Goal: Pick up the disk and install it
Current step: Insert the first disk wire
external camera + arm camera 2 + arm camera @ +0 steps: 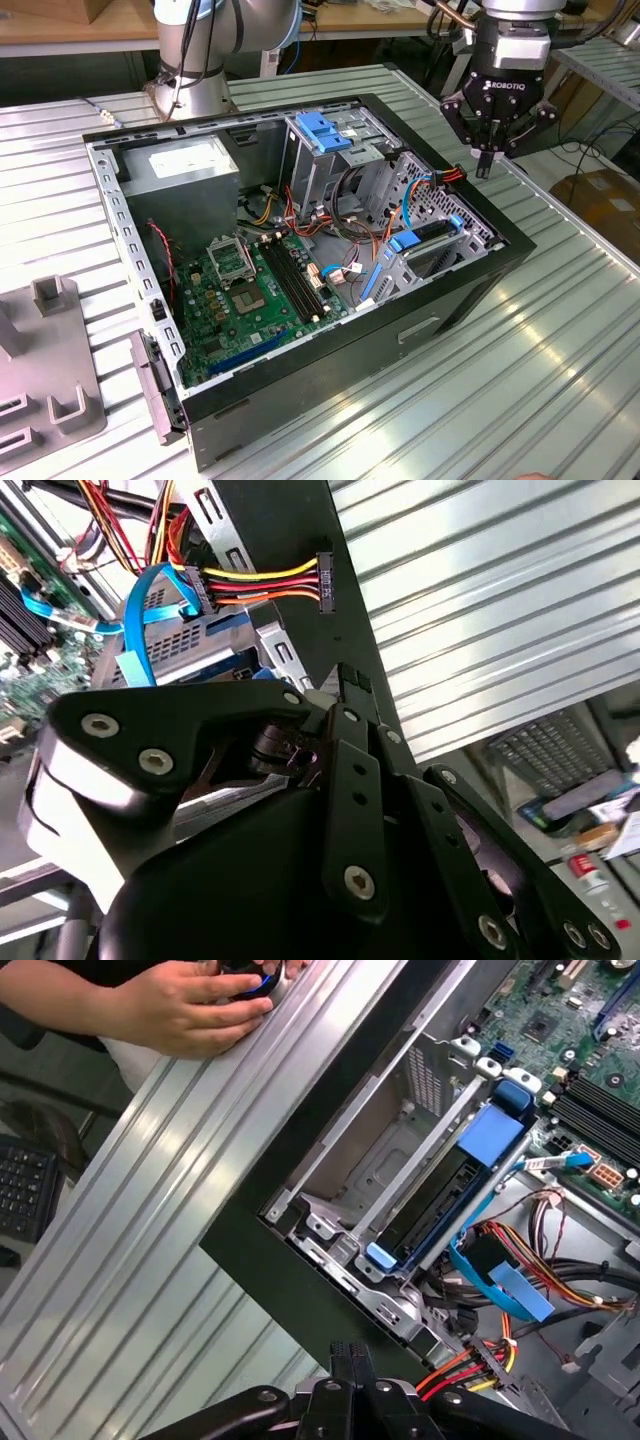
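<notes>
The pincer [485,160] hovers empty, fingers together, above the computer case [450,300] rim. Just below, the disk [478,1150] sits in the corner drive bay. Installing looks all but done; any regrasp would call for parted fingers.

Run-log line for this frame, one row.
gripper: shut, empty, above case edge | disk: in drive bay | person's hand: at table edge
</notes>
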